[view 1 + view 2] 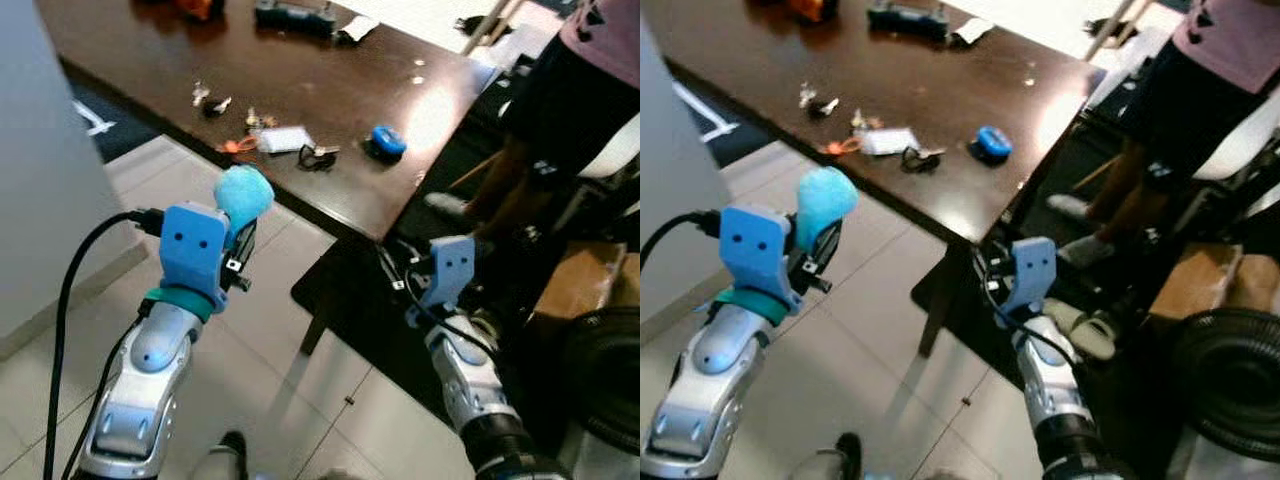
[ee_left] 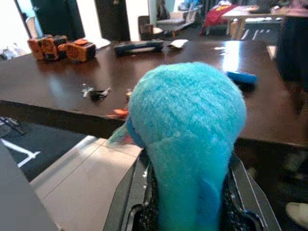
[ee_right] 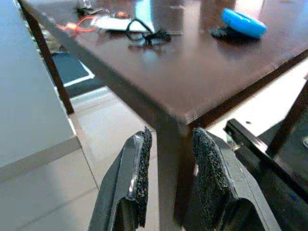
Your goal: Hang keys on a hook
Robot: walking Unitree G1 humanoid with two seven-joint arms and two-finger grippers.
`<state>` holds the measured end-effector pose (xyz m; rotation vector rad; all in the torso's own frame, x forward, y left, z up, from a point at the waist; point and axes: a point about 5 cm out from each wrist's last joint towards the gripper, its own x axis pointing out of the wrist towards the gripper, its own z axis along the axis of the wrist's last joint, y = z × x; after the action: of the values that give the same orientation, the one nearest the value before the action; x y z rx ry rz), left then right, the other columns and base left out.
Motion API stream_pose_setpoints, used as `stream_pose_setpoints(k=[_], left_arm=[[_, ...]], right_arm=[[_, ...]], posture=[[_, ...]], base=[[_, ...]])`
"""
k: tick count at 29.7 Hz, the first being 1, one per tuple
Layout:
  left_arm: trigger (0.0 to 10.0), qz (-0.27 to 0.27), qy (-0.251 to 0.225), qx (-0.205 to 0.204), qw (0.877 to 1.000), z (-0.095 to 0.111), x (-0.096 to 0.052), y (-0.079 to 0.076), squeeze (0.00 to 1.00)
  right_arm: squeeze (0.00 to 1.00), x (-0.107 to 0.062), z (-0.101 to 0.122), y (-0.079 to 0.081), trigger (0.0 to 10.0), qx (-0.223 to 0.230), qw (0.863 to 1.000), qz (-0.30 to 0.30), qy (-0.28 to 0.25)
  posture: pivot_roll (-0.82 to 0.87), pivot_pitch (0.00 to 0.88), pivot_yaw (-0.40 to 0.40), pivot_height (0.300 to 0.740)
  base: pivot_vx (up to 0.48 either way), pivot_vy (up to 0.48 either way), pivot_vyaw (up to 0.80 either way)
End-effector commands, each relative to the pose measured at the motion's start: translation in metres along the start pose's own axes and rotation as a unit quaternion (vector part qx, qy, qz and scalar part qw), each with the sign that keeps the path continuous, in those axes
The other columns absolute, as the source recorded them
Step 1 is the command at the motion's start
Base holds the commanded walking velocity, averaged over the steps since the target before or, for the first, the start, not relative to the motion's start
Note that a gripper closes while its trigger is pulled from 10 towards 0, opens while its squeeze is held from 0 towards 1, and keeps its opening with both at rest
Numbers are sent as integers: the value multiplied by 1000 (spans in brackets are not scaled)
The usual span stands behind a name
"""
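Note:
My left gripper [image 1: 238, 232] is raised in front of the dark wooden table [image 1: 330, 95], shut on a fluffy blue pom-pom [image 1: 245, 195] that bulges above the fingers; it looms large between the black pads as the blue pom-pom [image 2: 185, 134]. Any keys under it are hidden. On the table lie a black key bunch [image 1: 318, 155], a white tag [image 1: 285, 138] with an orange strap, and smaller keys [image 1: 213, 102]. My right gripper [image 3: 168, 139] hangs open and empty below the table's near corner, seen as the right gripper [image 1: 400, 268].
A blue oval object [image 1: 388, 140] lies near the table's right edge. A person [image 1: 585, 60] stands at the far right. A cardboard box [image 1: 580, 280] and a black hose coil [image 1: 605, 375] sit on the right. A grey wall [image 1: 40, 180] rises at left.

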<state>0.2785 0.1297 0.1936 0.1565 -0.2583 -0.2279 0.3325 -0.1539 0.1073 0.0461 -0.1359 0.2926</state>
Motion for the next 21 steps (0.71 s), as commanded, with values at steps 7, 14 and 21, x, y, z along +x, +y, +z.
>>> stream_pose_setpoints(k=[7,14,21], left_arm=[[10000,-14,58,25,998,-31,-8,-4,0],[10000,-37,209,56,976,-109,-40,-4,0],[10000,-36,404,52,912,-193,-109,-3,0]], right_arm=[[0,-23,-42,7,10000,-7,995,27,96],[0,-61,-89,26,10000,-27,978,66,198],[0,-117,-140,35,10000,17,933,37,356]], posture=[[47,106,-77,740],[48,106,-76,740],[35,108,-74,740]], base=[[-240,0,0],[0,0,0],[0,0,0]])
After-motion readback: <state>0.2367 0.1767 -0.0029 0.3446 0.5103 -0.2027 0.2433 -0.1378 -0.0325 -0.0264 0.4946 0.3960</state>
